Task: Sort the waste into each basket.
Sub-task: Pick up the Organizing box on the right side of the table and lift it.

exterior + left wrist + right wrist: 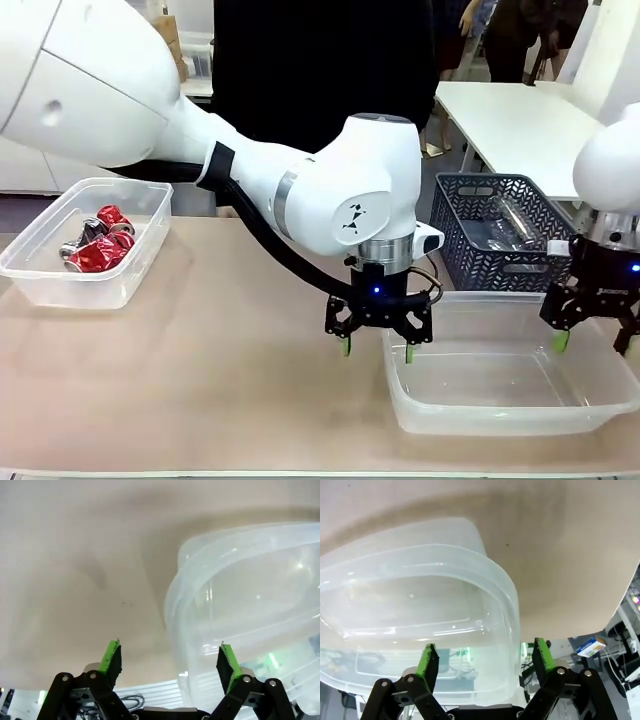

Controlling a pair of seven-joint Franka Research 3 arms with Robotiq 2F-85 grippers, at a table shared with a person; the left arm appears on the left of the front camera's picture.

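One clear basket [500,420] stands at the right front of the table with nothing in it. My left gripper [378,350] hangs open over its left rim, one finger outside and one inside. In the left wrist view the left gripper [170,660] has the basket's rim [175,605] between its green pads without touching. My right gripper [595,343] is open astride the right rim, and the right wrist view shows that gripper [485,657] around the basket's wall [512,605]. The other clear basket [40,275] at the far left holds red cans [100,245].
A dark blue-grey lattice basket [470,250] stands behind the right clear basket, with a clear plastic bottle [505,225] inside. A person in black [320,60] stands at the far side. A white table [510,120] is at the back right. Bare tabletop lies between the two clear baskets.
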